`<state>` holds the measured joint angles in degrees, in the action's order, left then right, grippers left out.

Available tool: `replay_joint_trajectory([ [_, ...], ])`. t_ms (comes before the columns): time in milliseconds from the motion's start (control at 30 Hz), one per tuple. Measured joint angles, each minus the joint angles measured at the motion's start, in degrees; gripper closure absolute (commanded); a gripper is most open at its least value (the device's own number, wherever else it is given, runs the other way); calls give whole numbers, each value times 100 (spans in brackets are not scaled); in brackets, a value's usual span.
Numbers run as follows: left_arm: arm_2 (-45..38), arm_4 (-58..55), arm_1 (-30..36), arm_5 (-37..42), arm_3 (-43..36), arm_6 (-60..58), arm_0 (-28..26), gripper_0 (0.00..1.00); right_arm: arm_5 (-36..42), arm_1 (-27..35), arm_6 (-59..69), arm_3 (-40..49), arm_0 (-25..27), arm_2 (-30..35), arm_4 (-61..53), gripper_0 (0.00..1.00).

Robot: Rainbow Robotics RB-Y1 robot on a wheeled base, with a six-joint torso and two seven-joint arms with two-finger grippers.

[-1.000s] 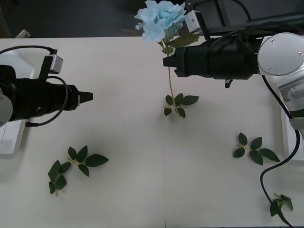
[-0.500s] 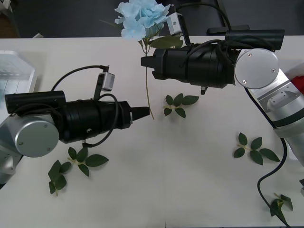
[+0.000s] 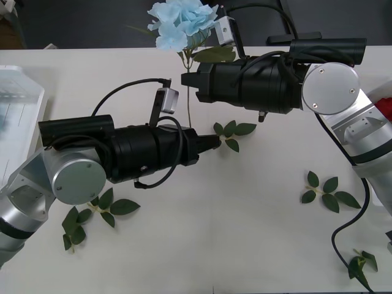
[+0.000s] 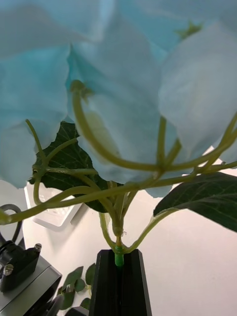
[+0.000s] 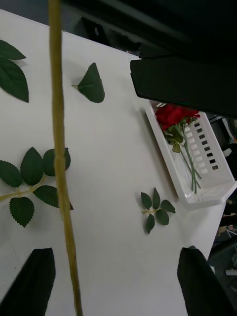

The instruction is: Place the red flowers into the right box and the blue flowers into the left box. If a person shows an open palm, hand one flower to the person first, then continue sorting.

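Left box [image 3: 21, 101]: white ribbed tray at the table's far left edge; I read this as the blue flower's destination.
Left gripper [image 3: 214, 142]: my left arm reaches across the middle of the table, its tip beside the hanging stem. In the left wrist view the two black fingers [image 5: 33, 281] stand spread, with the stem passing between them nearer one finger, and not pinched.
Blue flower [image 3: 182, 23]: held upright above the table's far edge, pale head uppermost, thin stem [image 3: 188, 110] hanging down.
Handling, as I judge it: very light, top-heavy; soft petals that would crush; the stem looks wiry, smooth and slender, so it may swing or twist in a loose pinch.
Hold point, as I judge it: the bare stem below the leaves, well under the head, never the petals.
Right gripper [image 4: 118, 261]: clamped on the stem just beneath the branching head, black fingers pressed together on it.
Right box [image 5: 190, 155]: white slotted tray with red flowers [image 5: 173, 116] lying in it.
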<state>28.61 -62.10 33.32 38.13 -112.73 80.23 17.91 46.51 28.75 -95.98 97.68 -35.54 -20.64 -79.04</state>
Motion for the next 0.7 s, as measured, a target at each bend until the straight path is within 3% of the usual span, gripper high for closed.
replay_joint_trajectory([
  [567, 57, -48, -190, -374, 333, 1, 98, 100, -15, 0, 0, 0, 0, 0, -110, 100],
  [600, 86, -52, -180, -430, 333, 2, 99, 100, -15, 0, 0, 0, 0, 0, -135, 92],
  [633, 115, -53, -169, -484, 333, 3, 99, 100, -15, 0, 0, 0, 0, 0, -159, 50],
  [667, 137, -53, -158, -508, 333, 4, 100, 100, -18, 0, 0, 0, 0, 0, -181, 33],
  [700, 156, -53, -145, -509, 333, 4, 100, 100, -24, 0, 0, 0, 0, 1, -197, 23],
])
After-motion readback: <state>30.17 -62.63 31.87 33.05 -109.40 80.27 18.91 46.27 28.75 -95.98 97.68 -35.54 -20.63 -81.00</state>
